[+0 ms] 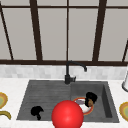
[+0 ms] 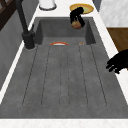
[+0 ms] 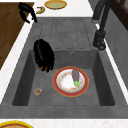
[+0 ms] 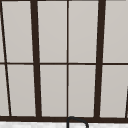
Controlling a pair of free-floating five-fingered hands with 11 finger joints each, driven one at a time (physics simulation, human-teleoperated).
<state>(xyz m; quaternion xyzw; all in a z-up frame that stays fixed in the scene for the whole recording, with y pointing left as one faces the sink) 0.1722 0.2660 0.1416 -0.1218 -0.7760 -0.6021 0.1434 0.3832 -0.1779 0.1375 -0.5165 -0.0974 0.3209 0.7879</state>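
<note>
- Your right hand [image 1: 90,98] hangs over the deep basin of the sink [image 2: 65,82], fingers curled around a small round brown thing [image 2: 77,24]; what it is, you cannot tell.
- Just beside that hand, on the basin floor, lies a round plate [image 3: 62,85] with a white middle and an orange-red patterned rim.
- On the plate rests a smooth, oblong purple eggplant [image 3: 75,75] with a green stem end.
- A small round cup [image 3: 38,91] sits on the basin floor, apart from the plate.
- Your left hand [image 1: 36,111] floats at the front edge of the ribbed grey draining board, fingers loosely bent and holding nothing.
- The sink is matte, speckled dark grey stone, set into a white counter.
- A slim black faucet [image 1: 71,70] curves up from the back rim.
- A glossy red ball [image 1: 67,114] stands at the front, covering part of the plate.
- Yellow-rimmed dishes [image 1: 123,110] lie on the counter at either side.
</note>
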